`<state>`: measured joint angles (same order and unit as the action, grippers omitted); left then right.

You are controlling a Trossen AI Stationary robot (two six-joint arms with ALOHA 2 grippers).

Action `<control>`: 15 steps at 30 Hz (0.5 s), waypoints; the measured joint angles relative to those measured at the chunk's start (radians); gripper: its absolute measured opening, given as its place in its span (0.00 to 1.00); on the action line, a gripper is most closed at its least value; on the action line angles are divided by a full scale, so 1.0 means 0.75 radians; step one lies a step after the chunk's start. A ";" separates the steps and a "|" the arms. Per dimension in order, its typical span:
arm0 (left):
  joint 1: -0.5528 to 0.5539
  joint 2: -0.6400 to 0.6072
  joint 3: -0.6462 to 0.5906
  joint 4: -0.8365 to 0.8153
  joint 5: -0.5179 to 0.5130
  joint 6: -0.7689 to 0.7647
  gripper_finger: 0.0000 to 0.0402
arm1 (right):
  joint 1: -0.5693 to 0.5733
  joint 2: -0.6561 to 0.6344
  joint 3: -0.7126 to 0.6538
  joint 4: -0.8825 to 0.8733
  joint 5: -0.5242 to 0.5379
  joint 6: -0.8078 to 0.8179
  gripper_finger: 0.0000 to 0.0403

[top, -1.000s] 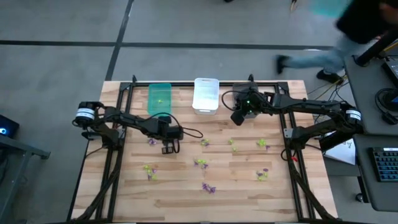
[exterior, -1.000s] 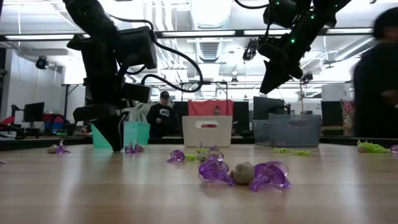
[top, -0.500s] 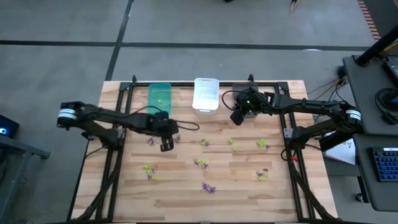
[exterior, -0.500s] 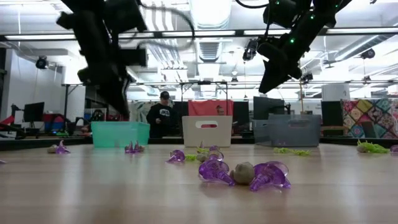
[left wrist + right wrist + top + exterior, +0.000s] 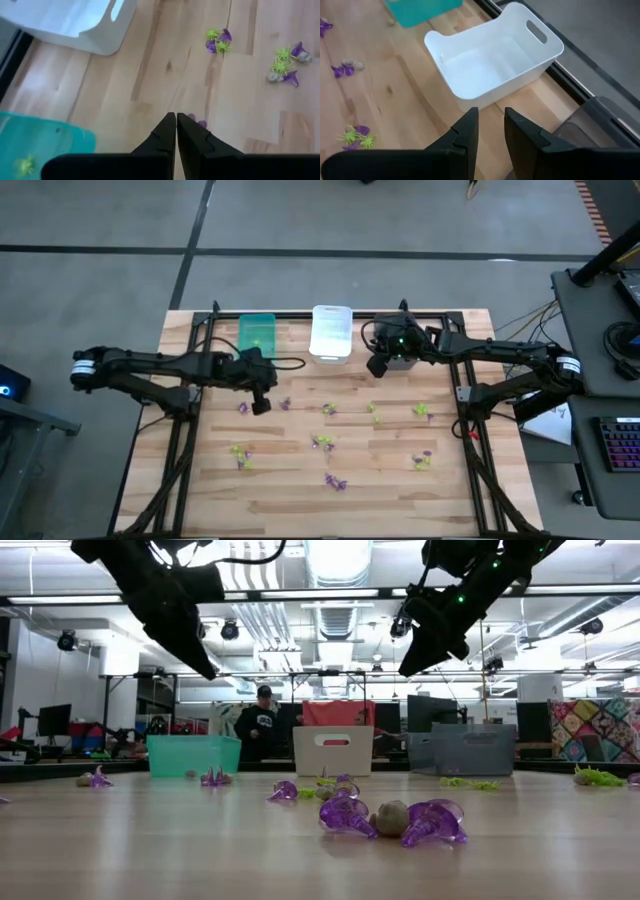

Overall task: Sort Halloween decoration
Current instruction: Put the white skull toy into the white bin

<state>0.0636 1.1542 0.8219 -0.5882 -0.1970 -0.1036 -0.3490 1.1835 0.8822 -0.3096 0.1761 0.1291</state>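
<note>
While purple and yellow-green trinkets lie scattered across the near and middle worktop, the left pincer, shut and apparently empty, should reopen before descending; farther back, the right pincer hangs part-open, empty, beside the white bin.

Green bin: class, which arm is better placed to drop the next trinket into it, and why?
Probably the left. Its gripper, shut, hangs just in front of the green bin; the right gripper hangs by the white bin.
</note>
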 joint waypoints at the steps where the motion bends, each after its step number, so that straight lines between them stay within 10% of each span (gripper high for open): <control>1: 0.005 0.002 0.000 -0.009 -0.002 -0.026 0.00 | 0.000 0.000 0.000 0.009 0.000 0.000 0.20; 15: 0.013 0.136 -0.124 -0.076 -0.057 -0.739 0.00 | 0.006 0.000 -0.001 0.040 -0.002 -0.002 0.20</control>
<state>0.0732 1.2562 0.7293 -0.6454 -0.2399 -0.6579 -0.3447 1.1835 0.8814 -0.2800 0.1743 0.1275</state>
